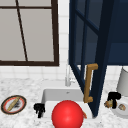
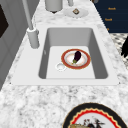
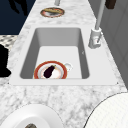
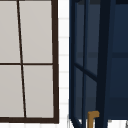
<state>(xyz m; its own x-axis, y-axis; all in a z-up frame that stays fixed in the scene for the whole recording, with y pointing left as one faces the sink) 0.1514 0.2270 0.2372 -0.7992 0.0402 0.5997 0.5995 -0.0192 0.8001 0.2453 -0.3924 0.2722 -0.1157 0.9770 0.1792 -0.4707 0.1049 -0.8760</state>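
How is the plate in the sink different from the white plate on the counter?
The sink plate has a red-orange rim; the white plate is plain. The sink plate lies down in the basin and carries a dark purple eggplant; the white plate sits on the counter with a small brown piece of food above it, in the right hand. Both are round and lie flat.

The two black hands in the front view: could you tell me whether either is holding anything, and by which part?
Only the right one is, between its fingers. The left hand hangs at the white sink's front left corner; the right hand hovers above the white plate with a small brown item.
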